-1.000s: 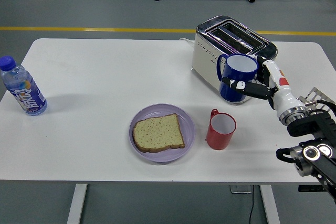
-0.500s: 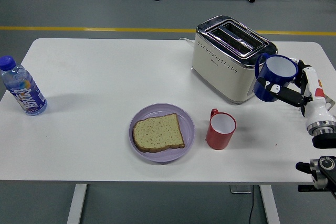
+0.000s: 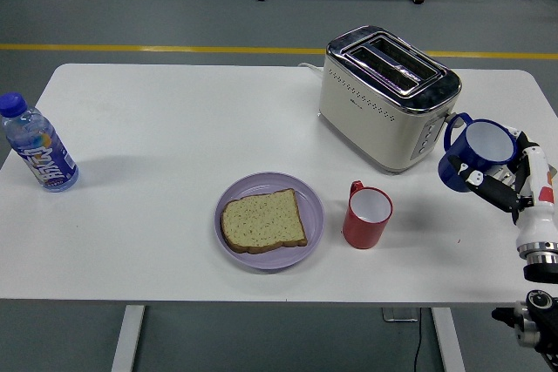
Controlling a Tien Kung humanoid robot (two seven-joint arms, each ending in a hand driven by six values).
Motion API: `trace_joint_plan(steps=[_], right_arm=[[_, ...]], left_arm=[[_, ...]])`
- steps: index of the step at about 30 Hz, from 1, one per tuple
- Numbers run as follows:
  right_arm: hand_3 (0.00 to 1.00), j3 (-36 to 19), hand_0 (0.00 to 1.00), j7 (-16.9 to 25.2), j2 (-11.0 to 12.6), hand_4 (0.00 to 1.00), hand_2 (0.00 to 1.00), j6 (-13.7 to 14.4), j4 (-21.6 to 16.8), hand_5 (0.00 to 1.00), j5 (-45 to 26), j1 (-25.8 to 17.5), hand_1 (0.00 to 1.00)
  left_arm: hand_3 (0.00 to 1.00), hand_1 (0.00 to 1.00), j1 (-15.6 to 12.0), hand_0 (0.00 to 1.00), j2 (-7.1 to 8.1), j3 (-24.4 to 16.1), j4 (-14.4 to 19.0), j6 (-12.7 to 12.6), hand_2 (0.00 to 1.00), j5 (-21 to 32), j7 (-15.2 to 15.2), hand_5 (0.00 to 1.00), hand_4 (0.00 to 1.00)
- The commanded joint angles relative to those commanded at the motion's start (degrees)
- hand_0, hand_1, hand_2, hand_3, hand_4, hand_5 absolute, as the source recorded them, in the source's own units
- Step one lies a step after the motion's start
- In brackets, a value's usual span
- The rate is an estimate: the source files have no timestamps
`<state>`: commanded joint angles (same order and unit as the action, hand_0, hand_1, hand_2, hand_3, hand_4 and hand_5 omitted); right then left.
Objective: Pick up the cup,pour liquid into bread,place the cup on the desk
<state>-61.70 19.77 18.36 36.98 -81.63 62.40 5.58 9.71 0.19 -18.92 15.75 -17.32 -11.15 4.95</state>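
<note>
Blue cup (image 3: 475,155), white inside, tilted, gripped by right hand (image 3: 510,182) w/ fingers wrapped round it, just right of toaster (image 3: 386,97). Bread (image 3: 262,220) sits on purple plate (image 3: 309,233); red mug (image 3: 366,215) beside it.

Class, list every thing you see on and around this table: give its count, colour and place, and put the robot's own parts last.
Table: one, white, fills the view.
Toaster: one, cream and chrome, far right.
Plate: one, lilac, near centre.
Bread: one slice, brown, on the plate.
Red cup: one, right of the plate.
Bottle: one, blue-capped, left edge.
Blue cup: one, tilted, right of the toaster, held.
Right hand: one, black and white, right edge, gripping the blue cup.
</note>
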Motion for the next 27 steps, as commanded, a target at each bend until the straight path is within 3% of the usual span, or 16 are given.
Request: trace_joint_plan(steps=[14, 27], right_arm=[[0.457, 1.48, 0.345, -0.58, -0.88, 0.652, 0.424, 0.0, 4.13, 0.051, 3.16, 0.03, 0.272], [0.457, 3.95, 0.348, 6.25, -2.8, 0.647, 0.424, 0.0, 9.7, 0.054, -0.67, 0.58, 0.273]], left_arm=[[0.543, 0.685, 0.03, 0.683, 0.06, 0.1, 0.05, 0.06, 0.699, 0.0, -0.06, 0.998, 0.252], [0.543, 0.685, 0.24, 0.682, -0.06, 0.2, 0.07, 0.02, 0.699, 0.38, -0.01, 0.998, 0.253]])
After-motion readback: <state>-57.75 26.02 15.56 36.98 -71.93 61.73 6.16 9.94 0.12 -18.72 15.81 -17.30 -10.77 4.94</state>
